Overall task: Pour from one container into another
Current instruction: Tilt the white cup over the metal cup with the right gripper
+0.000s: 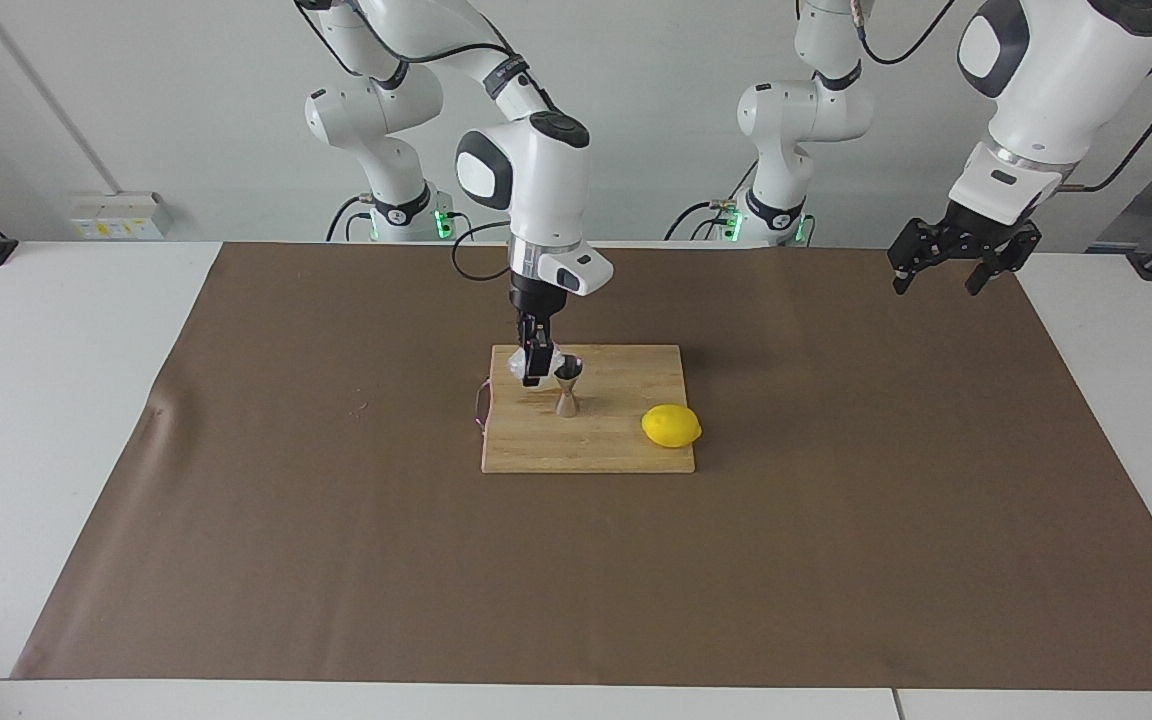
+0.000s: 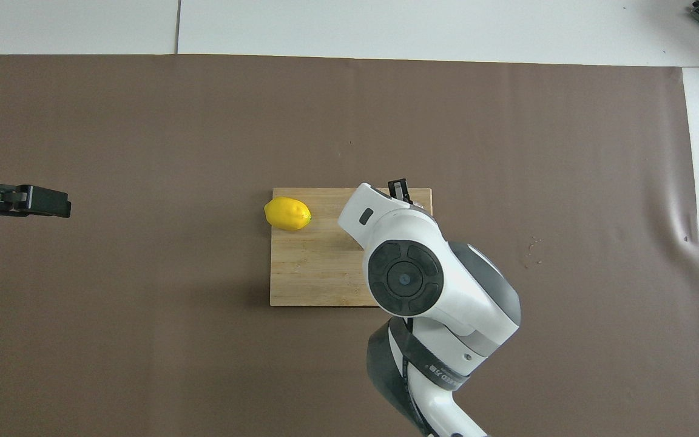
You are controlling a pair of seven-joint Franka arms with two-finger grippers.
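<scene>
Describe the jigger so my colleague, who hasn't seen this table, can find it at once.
On the brown mat lies a wooden cutting board. The jigger stands upright on it, beside the whitish cup held in the right claw. Unlike the yellow lemon there, it is shiny steel, hourglass-shaped.

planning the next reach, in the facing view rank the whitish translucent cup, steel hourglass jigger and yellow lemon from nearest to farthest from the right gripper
1. Whitish translucent crinkly cup: held in the shut right gripper, over the wooden cutting board.
2. Shiny steel hourglass jigger: upright on the board, right beside the gripper.
3. Yellow lemon: at the board's edge toward the left arm's end, clearly farthest.
</scene>
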